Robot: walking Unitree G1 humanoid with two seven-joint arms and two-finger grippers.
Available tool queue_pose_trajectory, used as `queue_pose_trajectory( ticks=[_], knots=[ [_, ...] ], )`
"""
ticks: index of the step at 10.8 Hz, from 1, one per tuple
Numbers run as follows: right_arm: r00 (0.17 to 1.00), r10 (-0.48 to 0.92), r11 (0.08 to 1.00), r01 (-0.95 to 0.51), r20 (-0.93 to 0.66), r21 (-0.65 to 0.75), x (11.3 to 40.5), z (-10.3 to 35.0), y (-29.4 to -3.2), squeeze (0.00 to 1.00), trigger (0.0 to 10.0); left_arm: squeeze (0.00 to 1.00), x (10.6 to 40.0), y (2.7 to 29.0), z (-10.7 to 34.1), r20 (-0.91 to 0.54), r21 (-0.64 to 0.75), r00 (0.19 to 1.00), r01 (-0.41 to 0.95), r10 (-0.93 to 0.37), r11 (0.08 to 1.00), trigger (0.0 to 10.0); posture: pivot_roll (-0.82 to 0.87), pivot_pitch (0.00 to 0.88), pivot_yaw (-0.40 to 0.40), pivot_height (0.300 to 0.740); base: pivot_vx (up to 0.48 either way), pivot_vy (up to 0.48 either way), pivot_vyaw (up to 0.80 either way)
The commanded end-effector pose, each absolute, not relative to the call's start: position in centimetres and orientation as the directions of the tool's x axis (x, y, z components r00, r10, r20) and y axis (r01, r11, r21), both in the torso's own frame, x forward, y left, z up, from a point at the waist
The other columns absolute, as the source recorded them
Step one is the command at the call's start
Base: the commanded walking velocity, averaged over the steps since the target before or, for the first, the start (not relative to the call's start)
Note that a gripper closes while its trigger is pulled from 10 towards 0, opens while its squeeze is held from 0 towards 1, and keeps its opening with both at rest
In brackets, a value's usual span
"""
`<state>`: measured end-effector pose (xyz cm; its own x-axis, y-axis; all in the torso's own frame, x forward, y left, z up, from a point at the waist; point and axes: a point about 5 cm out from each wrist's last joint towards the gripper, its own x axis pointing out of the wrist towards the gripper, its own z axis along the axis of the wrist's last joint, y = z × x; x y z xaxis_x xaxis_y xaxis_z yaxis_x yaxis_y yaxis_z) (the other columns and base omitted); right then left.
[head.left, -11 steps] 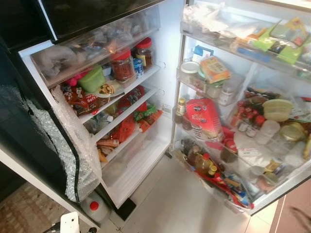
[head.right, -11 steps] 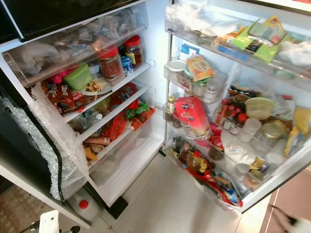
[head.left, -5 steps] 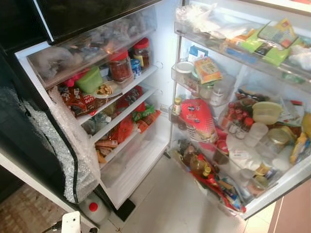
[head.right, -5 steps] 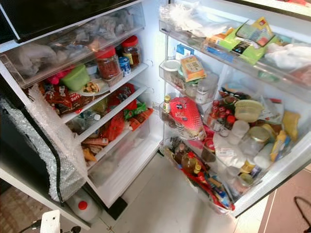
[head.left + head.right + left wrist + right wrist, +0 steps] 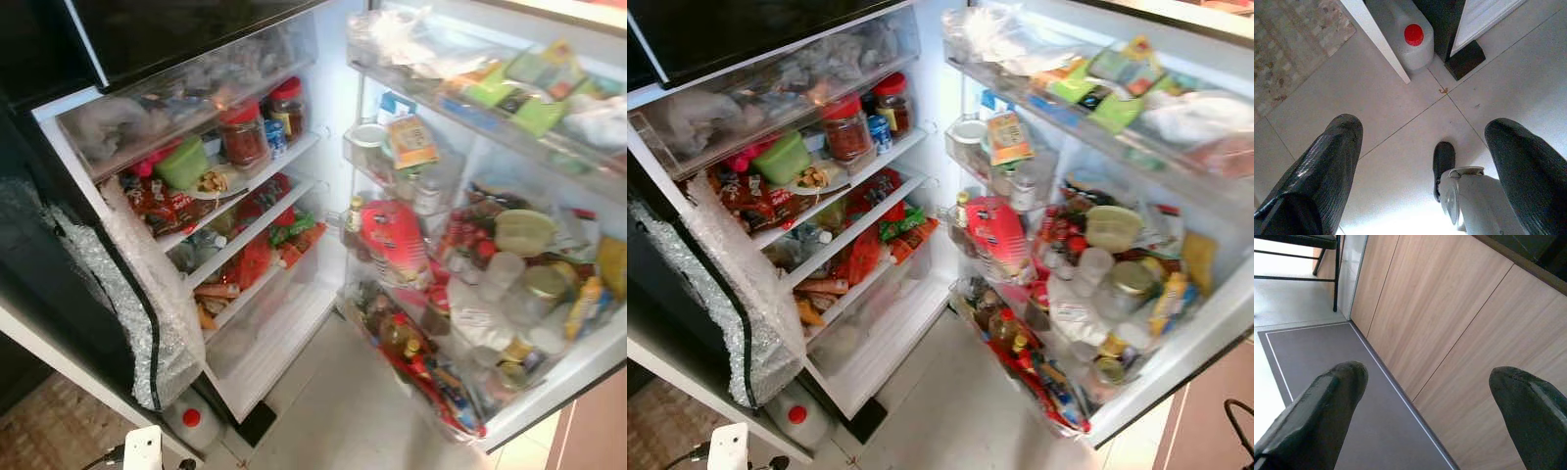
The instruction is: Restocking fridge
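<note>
Left eye view, fridge [image 5: 294,323] open and crammed, left gripper [image 5: 1425,161] and right gripper [image 5: 1425,396] jaws wide, empty.

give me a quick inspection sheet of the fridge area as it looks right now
surface: pale tiled floor before the open fridge.
job's things: fridge shelves packed; two red-lidded jars on the top shelf, green tub beside them; door racks crammed with bottles and packets.
clutter: white jug with red cap on the floor by the fridge's corner; bubble wrap hanging off the left edge.
grippers: left gripper over the floor, jaws open, holding nothing; right gripper beside wood panelling, jaws open, holding nothing.
cables: black cable by the left gripper.
surroundings: patterned rug, grey mat.
</note>
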<state>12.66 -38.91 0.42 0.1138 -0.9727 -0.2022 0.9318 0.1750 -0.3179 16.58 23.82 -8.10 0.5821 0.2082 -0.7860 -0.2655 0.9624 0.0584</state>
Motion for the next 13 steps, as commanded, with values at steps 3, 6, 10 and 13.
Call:
queue_pose_trajectory(
  ticks=[3, 6, 10, 13],
  knots=[
    [0.071, -0.963, 0.153, 0.939, -0.259, -0.309, 11.2, 0.0, -39.7, 0.00, 10.0, 0.00, 16.3, 24.2, -8.2, -0.792, 0.077, 0.572, -0.253, 0.214, 0.964, 10.0, -0.17, 0.000, 0.062, 0.740, 0.000, 0.000, 0.00],
    [0.028, -0.951, 0.133, 0.935, -0.308, -0.328, 9.9, -0.4, -40.2, 0.00, 10.0, 0.00, 16.2, 24.2, -8.2, -0.795, 0.077, 0.569, -0.250, 0.211, 0.965, 10.0, -0.17, 0.000, 0.061, 0.740, 0.000, 0.000, 0.00],
    [0.012, -0.892, 0.153, 0.948, -0.451, -0.278, 8.9, -2.0, -39.5, 0.00, 10.0, 0.00, 16.2, 24.3, -8.1, -0.797, 0.077, 0.571, -0.232, 0.200, 0.970, 10.0, -0.16, 0.000, 0.069, 0.740, 0.000, 0.000, 0.00],
    [0.058, -0.851, 0.204, 0.952, -0.522, -0.228, 9.4, -2.5, -39.1, 0.00, 10.0, 0.00, 16.4, 24.3, -8.1, -0.797, 0.071, 0.573, -0.221, 0.188, 0.973, 10.0, -0.16, 0.000, 0.070, 0.740, 0.000, 0.000, 0.00]
  ],
)
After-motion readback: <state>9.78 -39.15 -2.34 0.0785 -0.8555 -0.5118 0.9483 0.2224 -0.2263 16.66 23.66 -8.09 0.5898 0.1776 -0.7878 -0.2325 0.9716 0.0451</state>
